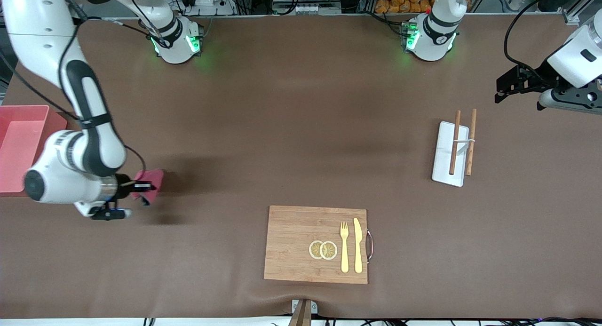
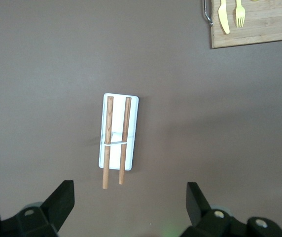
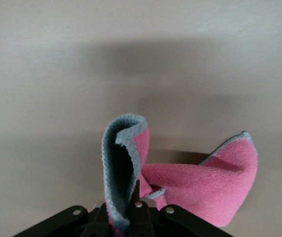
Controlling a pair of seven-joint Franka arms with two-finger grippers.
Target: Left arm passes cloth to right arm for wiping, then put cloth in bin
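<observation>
The crimson-pink cloth (image 1: 149, 181) with a pale edge seam hangs from my right gripper (image 1: 141, 187), which is shut on it just above the brown table, beside the pink bin (image 1: 19, 147) at the right arm's end. In the right wrist view the cloth (image 3: 215, 187) folds up out of the closed jaws. My left gripper (image 1: 510, 86) is open and empty, held in the air at the left arm's end of the table, above the white tray; its two black fingers (image 2: 62, 200) stand wide apart.
A flat white tray (image 1: 444, 154) with two wooden sticks (image 2: 116, 140) lies toward the left arm's end. A wooden cutting board (image 1: 291, 243) with lemon slices, a yellow fork and a yellow knife lies near the front camera edge.
</observation>
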